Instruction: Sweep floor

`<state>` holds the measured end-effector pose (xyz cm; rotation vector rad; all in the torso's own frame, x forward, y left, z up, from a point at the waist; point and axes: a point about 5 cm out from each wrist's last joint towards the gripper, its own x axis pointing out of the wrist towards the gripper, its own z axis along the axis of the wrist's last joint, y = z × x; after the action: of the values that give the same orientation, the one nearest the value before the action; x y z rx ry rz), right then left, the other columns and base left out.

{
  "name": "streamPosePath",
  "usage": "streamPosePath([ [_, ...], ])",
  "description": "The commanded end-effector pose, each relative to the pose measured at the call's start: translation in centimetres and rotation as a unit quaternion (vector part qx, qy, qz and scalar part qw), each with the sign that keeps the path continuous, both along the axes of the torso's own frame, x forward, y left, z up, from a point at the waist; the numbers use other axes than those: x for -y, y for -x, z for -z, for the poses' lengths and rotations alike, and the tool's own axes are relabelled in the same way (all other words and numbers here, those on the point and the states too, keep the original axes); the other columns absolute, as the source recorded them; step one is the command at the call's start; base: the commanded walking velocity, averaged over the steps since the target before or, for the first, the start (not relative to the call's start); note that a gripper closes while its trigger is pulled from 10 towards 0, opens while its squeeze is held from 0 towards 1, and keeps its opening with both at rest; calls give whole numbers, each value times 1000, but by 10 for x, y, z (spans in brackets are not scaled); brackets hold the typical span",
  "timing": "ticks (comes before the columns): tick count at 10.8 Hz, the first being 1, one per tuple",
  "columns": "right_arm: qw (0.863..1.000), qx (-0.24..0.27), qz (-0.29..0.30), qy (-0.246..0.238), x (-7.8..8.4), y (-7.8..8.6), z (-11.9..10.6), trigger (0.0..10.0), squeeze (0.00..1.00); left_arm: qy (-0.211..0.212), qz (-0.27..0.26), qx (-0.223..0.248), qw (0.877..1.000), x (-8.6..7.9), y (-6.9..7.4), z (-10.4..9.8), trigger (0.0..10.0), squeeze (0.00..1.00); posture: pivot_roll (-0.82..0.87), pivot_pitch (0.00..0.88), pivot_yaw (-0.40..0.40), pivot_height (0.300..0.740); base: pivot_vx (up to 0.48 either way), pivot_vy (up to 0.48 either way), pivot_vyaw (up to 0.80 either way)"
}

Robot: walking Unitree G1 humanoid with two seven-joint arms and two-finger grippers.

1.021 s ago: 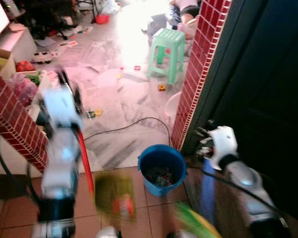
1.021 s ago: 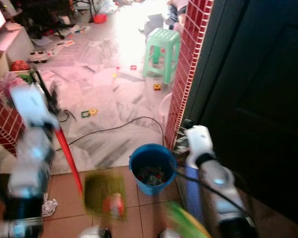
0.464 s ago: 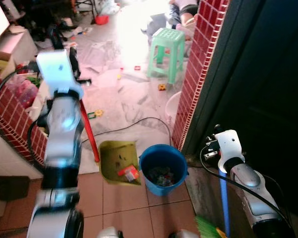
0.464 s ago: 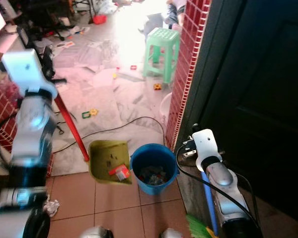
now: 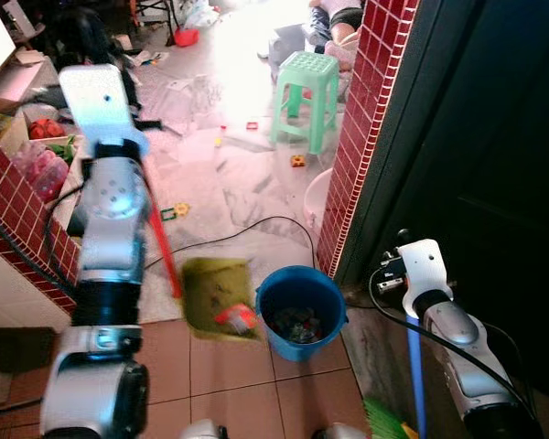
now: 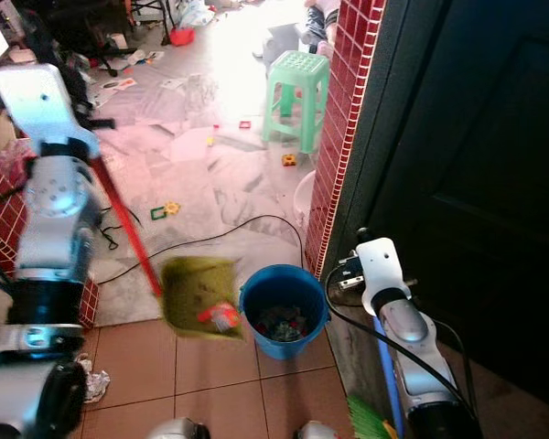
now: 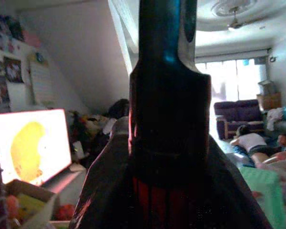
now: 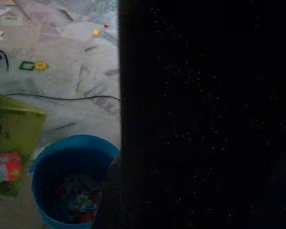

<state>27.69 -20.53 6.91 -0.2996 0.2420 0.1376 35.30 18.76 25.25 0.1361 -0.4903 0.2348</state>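
My left gripper (image 5: 139, 137) is raised high at the left, shut on the top of a red dustpan handle (image 5: 162, 242). In the left wrist view the handle's dark end (image 7: 169, 119) sits between the fingers. The yellow-green dustpan (image 5: 215, 293) hangs blurred just left of the blue bucket (image 5: 300, 311), with red and white litter (image 5: 236, 318) in it. The bucket holds mixed rubbish. My right gripper (image 5: 392, 273) is low at the right, shut on a blue broom handle (image 5: 414, 375), with the green bristles (image 5: 384, 422) near the bottom edge.
A red-tiled pillar (image 5: 366, 137) and a dark door (image 5: 494, 165) stand right of the bucket. A black cable (image 5: 247, 229) crosses the marble floor. A green stool (image 5: 306, 91), small toys and a lying person (image 5: 343, 18) are farther back. A low red-tiled wall (image 5: 18, 229) is at the left.
My left arm has risen, carrying the dustpan from the near tiles to beside the bucket; the pan is still moving. The right arm has drawn back slightly, then stayed put.
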Motion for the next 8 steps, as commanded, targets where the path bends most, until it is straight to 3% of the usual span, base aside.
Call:
streamPosePath([
  [1,1000,-3,14,8,4,-3,0,10000,0,-18,-23,45,999,-10,2,-21,10000,0,-116,0,65,740,0,0,0],
  [4,1000,-3,15,10,2,-6,0,10000,0,-17,-34,77,996,-15,-2,-39,10000,0,-111,0,59,740,0,0,0],
  [8,1000,2,20,3,-5,-10,0,10000,0,14,5,129,992,19,-17,-71,10000,0,-127,0,73,740,0,0,0],
])
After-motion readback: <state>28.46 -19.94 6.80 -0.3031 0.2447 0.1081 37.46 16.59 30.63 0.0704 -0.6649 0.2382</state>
